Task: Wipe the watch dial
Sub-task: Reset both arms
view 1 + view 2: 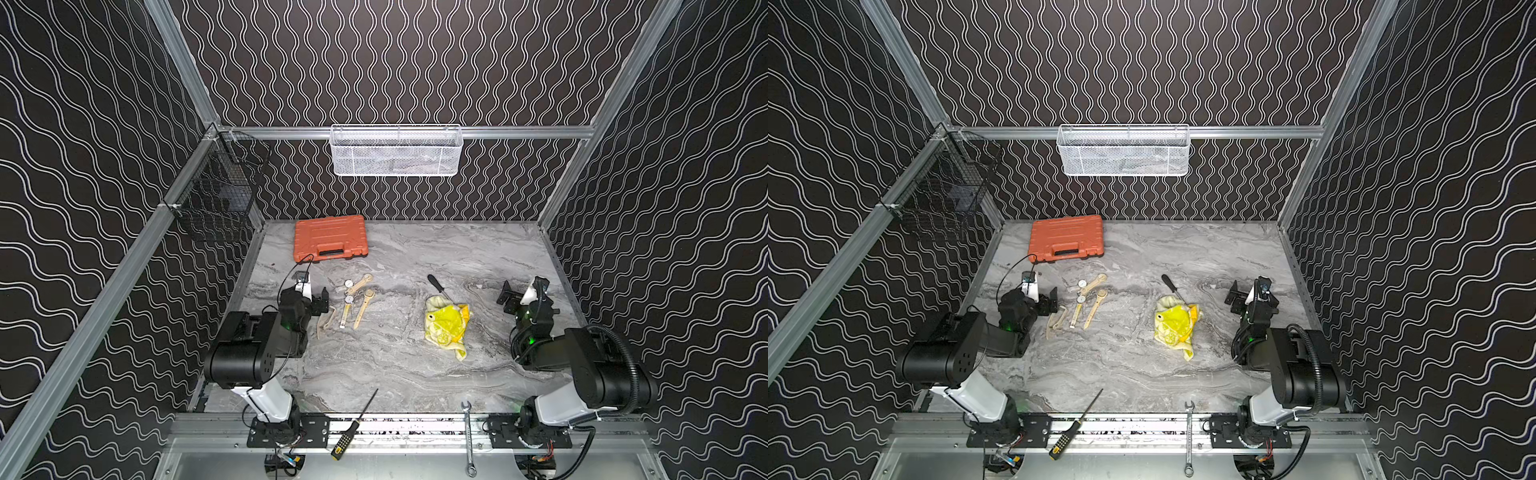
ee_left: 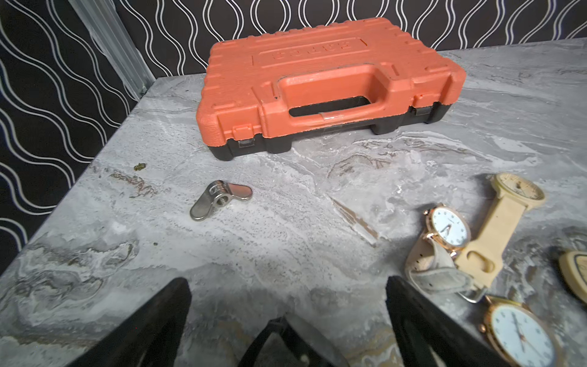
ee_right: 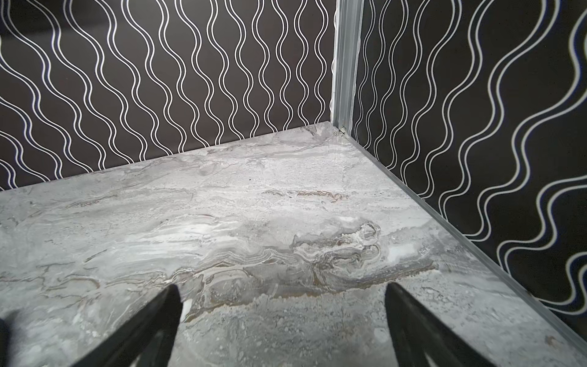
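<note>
Two white watch dials (image 2: 451, 227); embossed lettering on orange case (image 2: 317, 79) unreadable.

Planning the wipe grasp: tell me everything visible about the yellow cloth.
The yellow cloth is crumpled soft fabric, bright yellow with paler cream patches, lying bunched on the grey marble-look tabletop right of centre, one tail trailing toward the front edge. A black-handled screwdriver meets its far edge shaft-first; nothing else touches it.

Embossed lettering on orange case (image 2: 330, 79), unreadable
</note>
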`<state>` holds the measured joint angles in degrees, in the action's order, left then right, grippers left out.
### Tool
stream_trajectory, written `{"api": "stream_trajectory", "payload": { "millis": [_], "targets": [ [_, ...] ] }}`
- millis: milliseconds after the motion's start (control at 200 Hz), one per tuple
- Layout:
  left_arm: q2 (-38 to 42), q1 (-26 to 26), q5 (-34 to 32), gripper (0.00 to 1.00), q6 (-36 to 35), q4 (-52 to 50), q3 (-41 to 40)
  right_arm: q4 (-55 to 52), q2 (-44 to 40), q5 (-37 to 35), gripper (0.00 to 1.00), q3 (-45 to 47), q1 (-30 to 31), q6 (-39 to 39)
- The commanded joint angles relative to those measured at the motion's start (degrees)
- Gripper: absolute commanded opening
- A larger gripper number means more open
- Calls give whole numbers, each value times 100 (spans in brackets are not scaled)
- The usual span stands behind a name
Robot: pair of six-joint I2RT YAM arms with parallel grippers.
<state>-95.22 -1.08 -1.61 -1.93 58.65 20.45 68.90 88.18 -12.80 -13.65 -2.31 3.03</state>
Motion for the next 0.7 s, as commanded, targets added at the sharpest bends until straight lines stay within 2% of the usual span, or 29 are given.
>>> {"api": "stream_trajectory", "payload": {
  "millis": [0, 695],
  "targets": [
    [9, -2, 273, 99, -155, 51, 66, 76, -11, 23, 100, -41, 11, -38],
    [-10, -5, 292, 99, -149, 41, 74, 40, 20, -30, 100, -76, 81, -105]
  ]
}}
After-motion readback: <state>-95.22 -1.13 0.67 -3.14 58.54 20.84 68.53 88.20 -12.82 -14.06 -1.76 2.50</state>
